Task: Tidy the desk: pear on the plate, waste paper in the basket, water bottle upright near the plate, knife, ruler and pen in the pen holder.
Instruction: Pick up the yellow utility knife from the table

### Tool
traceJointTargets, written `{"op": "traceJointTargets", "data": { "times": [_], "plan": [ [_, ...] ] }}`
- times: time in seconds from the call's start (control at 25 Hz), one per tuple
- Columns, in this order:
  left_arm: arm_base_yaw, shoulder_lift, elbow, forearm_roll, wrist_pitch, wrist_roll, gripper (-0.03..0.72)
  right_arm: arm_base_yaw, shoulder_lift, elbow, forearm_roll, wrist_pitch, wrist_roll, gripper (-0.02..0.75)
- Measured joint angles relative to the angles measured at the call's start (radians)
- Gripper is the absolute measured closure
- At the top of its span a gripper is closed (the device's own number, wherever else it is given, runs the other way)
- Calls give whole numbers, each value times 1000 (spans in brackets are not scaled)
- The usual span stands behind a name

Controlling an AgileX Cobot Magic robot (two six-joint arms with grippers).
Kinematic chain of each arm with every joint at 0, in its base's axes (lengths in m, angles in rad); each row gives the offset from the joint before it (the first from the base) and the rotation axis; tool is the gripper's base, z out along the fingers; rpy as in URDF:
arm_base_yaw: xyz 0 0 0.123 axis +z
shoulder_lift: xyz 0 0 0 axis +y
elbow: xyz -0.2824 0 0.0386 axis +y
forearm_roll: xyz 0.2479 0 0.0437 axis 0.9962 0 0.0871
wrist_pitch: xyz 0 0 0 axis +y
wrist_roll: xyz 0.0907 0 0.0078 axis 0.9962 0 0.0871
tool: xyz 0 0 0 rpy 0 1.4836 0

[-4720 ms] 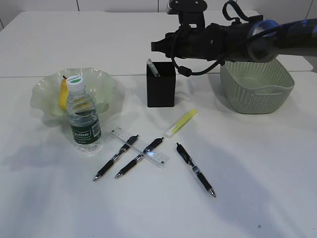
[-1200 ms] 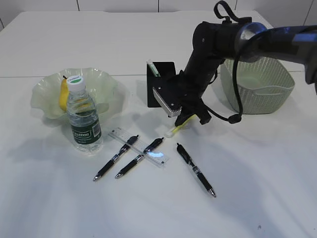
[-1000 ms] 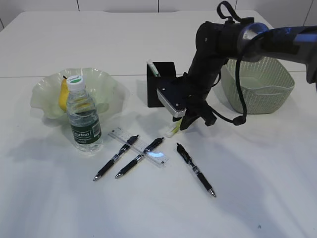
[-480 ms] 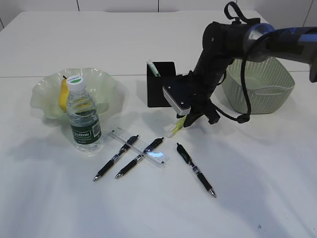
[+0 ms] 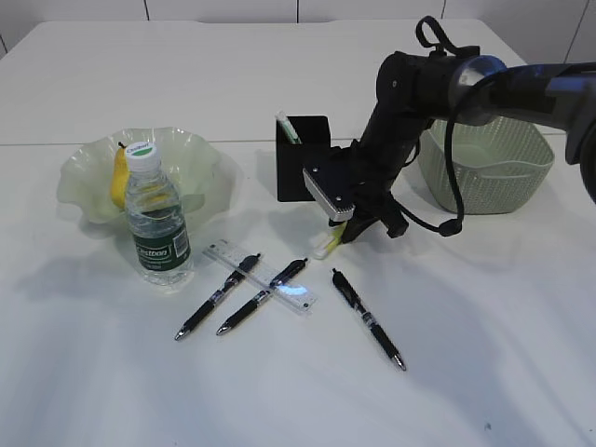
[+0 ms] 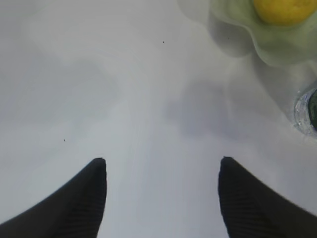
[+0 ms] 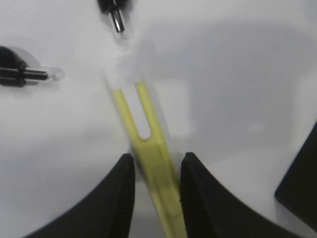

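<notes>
White counter (image 5: 484, 372), big and mostly bare. Basket (image 5: 484, 168) sits far right, its contents not clear from this angle. Plate (image 5: 88, 182) at left with the pear (image 5: 119, 177) already lying in it, so that step looks done. Water bottle (image 5: 156, 223) stands upright touching the plate's front edge, cap up; also looks done. Pen holder (image 5: 300, 172) in the middle back, with a green-white stick poking out of one corner.

Right hand (image 5: 349, 226) is down just in front of the pen holder, fingers (image 7: 124, 198) part open around the yellow knife (image 7: 148, 163). The wrist view shows the yellow body lying between the open pads, clear tip pointing away, low end near the counter. The fingers sit toward one end, probably so the knife can be tipped upright into the holder.

Left hand (image 6: 161, 198) hangs spread wide over bare counter near the plate, holding nothing; parked out of the way, I'd say.

Ruler (image 5: 263, 275) lies flat with two black pens (image 5: 216, 296) crossing over it, a third pen (image 5: 368, 318) apart to the right. All are waiting for the holder.
</notes>
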Motion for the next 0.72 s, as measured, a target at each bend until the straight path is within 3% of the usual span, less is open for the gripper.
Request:
{"op": "traceJointTargets", "data": {
  "times": [0.72],
  "plan": [
    [0,0,0,0,-1,2,188,-2,13,-12,20,16,-2,503]
  ]
}}
